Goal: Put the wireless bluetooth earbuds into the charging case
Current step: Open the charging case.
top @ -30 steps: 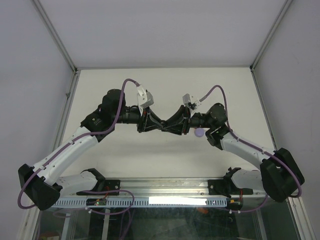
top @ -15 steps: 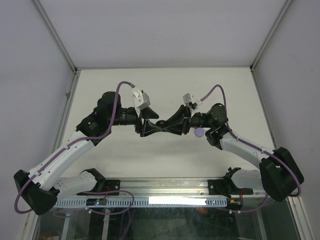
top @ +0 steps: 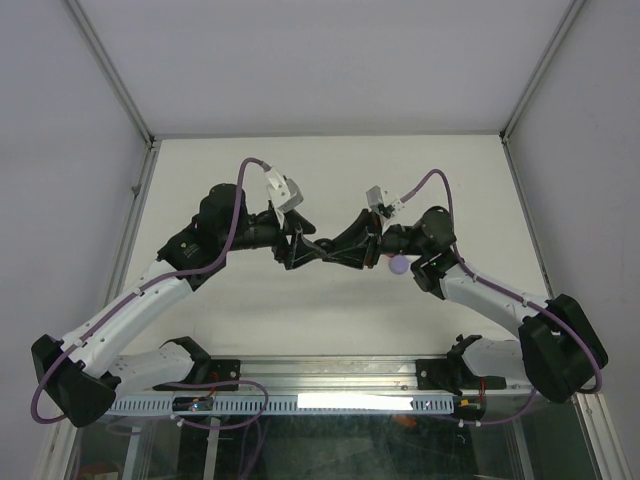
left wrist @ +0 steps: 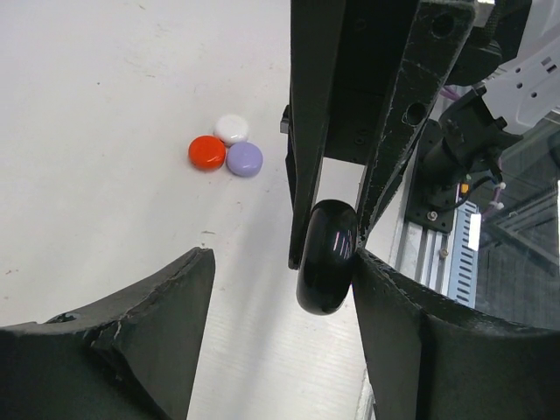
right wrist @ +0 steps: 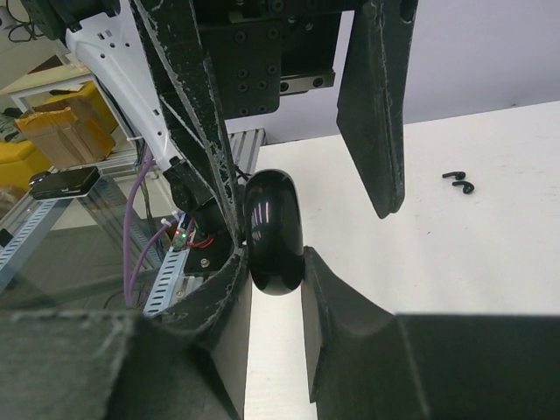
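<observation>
Right gripper (right wrist: 274, 273): fingers pinch the glossy black charging case edge-on at frame centre, above the table (right wrist: 455, 262). Left gripper (left wrist: 284, 289): fingers spread, straddling that charging case, one finger just beside it. Farther off, in the upper left of the left wrist view, the red, lavender and white round pieces lie touching on the table.
</observation>
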Robot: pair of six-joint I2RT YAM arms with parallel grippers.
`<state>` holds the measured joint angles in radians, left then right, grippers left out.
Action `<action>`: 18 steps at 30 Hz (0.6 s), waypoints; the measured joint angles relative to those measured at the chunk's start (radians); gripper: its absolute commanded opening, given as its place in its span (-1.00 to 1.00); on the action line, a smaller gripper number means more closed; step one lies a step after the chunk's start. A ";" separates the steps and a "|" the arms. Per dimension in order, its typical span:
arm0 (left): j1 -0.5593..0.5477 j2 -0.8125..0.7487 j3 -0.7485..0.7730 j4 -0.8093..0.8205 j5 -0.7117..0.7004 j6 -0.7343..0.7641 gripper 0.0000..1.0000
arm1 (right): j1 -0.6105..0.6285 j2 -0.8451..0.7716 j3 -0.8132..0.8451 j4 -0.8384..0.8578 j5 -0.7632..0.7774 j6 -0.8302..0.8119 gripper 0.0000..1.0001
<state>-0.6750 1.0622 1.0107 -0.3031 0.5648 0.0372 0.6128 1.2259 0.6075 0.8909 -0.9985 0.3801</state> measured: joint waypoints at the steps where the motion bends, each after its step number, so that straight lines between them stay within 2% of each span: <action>1: 0.000 0.000 0.000 0.000 -0.008 -0.008 0.27 | 0.000 0.000 0.000 -0.003 0.003 -0.005 -1.00; 18: -0.006 0.001 0.000 0.015 -0.076 -0.121 0.28 | 0.000 -0.049 0.000 -0.119 0.037 -0.118 -1.00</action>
<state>-0.6811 1.0630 1.0107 -0.2878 0.4892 -0.0841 0.6128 1.1770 0.6075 0.7715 -0.9615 0.2619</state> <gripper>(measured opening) 0.638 0.274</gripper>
